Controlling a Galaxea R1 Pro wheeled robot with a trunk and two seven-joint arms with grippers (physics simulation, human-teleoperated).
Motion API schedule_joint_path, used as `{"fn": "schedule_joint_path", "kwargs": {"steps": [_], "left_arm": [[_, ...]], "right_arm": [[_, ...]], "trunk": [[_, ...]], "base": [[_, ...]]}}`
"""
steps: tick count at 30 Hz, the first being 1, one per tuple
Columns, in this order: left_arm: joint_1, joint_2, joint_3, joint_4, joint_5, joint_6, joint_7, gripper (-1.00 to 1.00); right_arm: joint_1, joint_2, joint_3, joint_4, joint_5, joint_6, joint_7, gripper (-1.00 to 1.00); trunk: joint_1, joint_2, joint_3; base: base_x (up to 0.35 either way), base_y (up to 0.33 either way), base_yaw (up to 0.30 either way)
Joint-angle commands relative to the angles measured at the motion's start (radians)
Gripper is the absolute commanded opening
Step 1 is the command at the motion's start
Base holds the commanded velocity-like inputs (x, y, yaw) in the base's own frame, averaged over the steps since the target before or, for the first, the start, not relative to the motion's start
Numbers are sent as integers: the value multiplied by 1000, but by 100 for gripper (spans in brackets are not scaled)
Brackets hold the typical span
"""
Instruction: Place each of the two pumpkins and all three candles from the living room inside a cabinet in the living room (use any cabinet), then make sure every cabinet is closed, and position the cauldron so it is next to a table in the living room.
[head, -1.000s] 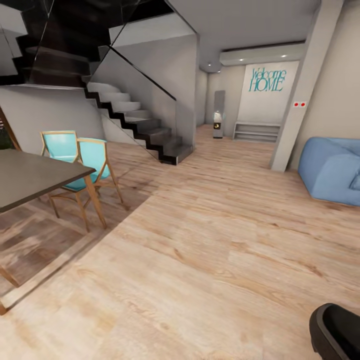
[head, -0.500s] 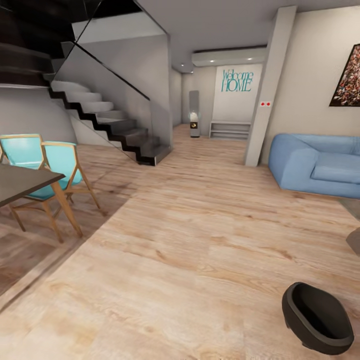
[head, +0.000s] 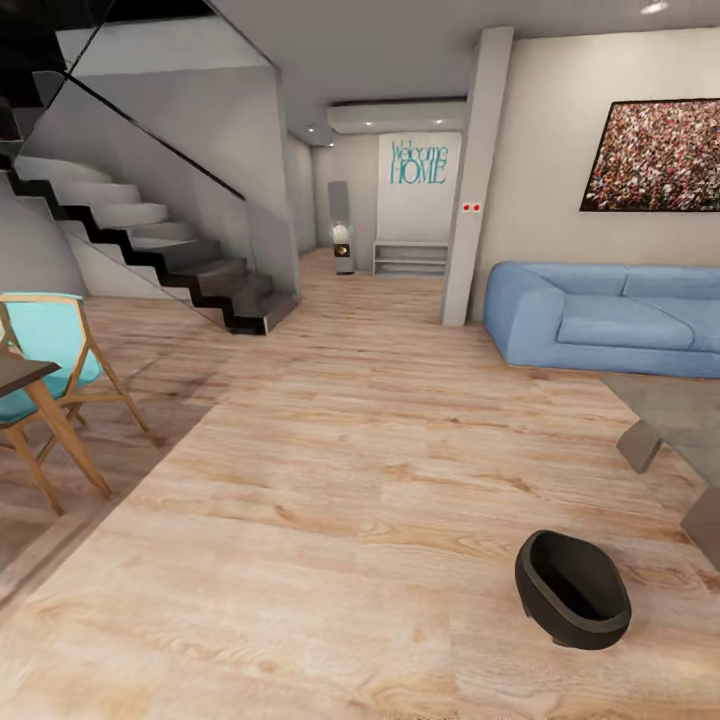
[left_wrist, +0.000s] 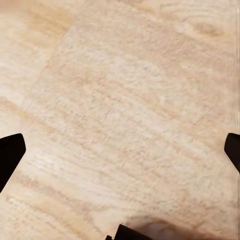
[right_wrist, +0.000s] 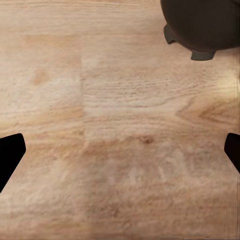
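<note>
Left gripper (left_wrist: 120, 150) and right gripper (right_wrist: 120, 150): fingertips set wide apart, nothing between them, both aimed down at bare plank floor (head: 330, 520). Cauldron (head: 572, 588) standing on the floor at the robot's lower right, its edge visible ahead of the right gripper (right_wrist: 202, 25). Table (head: 675, 425) near, beyond the cauldron; blue sofa (head: 610, 320) behind. Risk: knocking or tipping the cauldron if approached without lining up, given its round belly.

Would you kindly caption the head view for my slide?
Black cauldron standing on the plank floor, blue sofa and staircase beyond.
</note>
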Motion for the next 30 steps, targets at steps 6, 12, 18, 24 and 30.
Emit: {"fn": "schedule_joint_path", "kwargs": {"steps": [6, 12, 18, 24, 30], "left_arm": [[0, 0, -8, -1, 1, -1, 9, 100], [0, 0, -8, -1, 1, -1, 9, 100], [0, 0, -9, -1, 1, -1, 8, 100], [0, 0, -10, -1, 1, -1, 7, 100], [0, 0, -10, -1, 0, -1, 6, 100]], "right_arm": [[-1, 1, 8, 3, 0, -1, -7, 100], [-1, 1, 8, 3, 0, -1, -7, 100], [-1, 1, 8, 3, 0, -1, -7, 100], [-1, 1, 8, 3, 0, -1, -7, 100], [-1, 1, 8, 3, 0, -1, -7, 100]], "trunk": [[0, 0, -1], [0, 0, -1], [0, 0, -1], [0, 0, -1], [0, 0, -1]], "base": [[0, 0, -300], [0, 0, -300], [0, 0, -300], [127, 116, -300], [251, 229, -300]]}}
